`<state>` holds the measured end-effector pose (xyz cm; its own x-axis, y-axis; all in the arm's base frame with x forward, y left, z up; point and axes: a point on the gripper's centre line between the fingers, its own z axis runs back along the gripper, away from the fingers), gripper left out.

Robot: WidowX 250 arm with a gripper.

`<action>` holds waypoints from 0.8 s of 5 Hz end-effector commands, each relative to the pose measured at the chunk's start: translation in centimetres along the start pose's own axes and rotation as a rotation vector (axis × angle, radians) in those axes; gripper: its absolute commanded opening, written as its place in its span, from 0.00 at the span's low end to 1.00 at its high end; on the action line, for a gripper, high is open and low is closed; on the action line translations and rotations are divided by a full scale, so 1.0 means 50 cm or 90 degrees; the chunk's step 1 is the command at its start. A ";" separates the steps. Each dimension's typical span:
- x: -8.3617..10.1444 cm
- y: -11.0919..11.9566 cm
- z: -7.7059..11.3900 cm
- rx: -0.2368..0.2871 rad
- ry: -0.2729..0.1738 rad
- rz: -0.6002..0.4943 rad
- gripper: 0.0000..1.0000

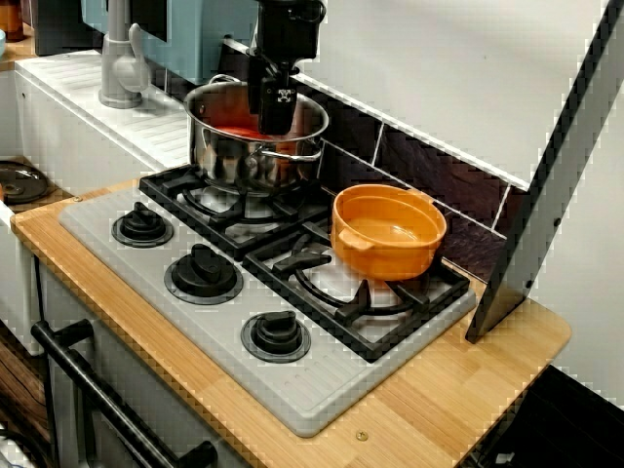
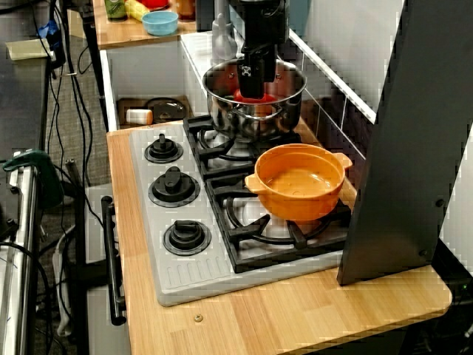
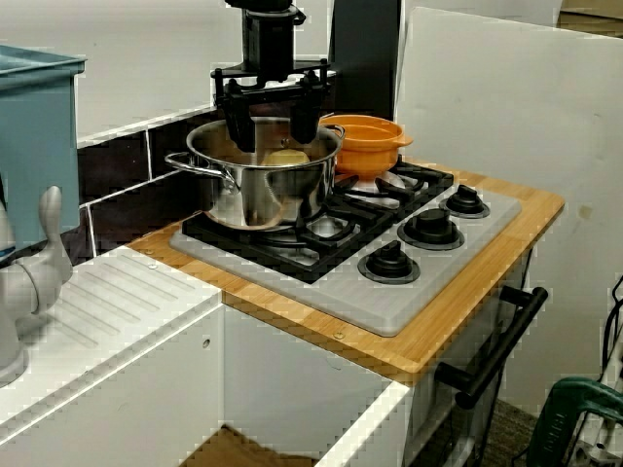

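From the knob side: black gripper point(image 1: 276, 109) hanging over the steel pot point(image 1: 255, 146), fingertips dipped to about its rim. Seen edge-on here, so spread not to be judged. Small white mark on the near finger, too small to read. Steel pot on the burner at the back left corner of the grey stove top point(image 1: 292, 390), with a red thing point(image 1: 239, 129) inside. Orange pot point(image 1: 388, 232) on the burner at the back right corner, well apart from the gripper. Three black knobs point(image 1: 204, 274) in a row along the front edge. Wooden counter point(image 1: 458, 390) under the stove top, and a grey faucet point(image 1: 122, 58) beyond its left edge.

From the counter's right end: gripper directly above the steel pot's mouth, the same white mark again unreadable. Red thing just beneath the fingertips. Orange pot nearer the camera, just beside the steel pot but not touching. Blue bowl point(image 2: 160, 22) far back on another counter.

From the sink side: fingers point(image 3: 239, 126) spread wide apart, one toward each side of the pot's mouth, pinching nothing. Pale lump point(image 3: 282, 157) low in the pot between them; contact not to be told.
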<state>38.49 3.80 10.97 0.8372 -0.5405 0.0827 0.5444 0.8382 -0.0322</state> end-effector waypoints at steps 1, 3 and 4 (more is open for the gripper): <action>0.008 0.006 0.034 0.008 -0.025 -0.011 1.00; 0.000 0.000 0.028 0.006 -0.025 -0.014 1.00; -0.003 0.001 0.022 0.008 -0.023 -0.012 1.00</action>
<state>37.87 3.75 10.02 0.8291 -0.5534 0.0792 0.5582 0.8275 -0.0610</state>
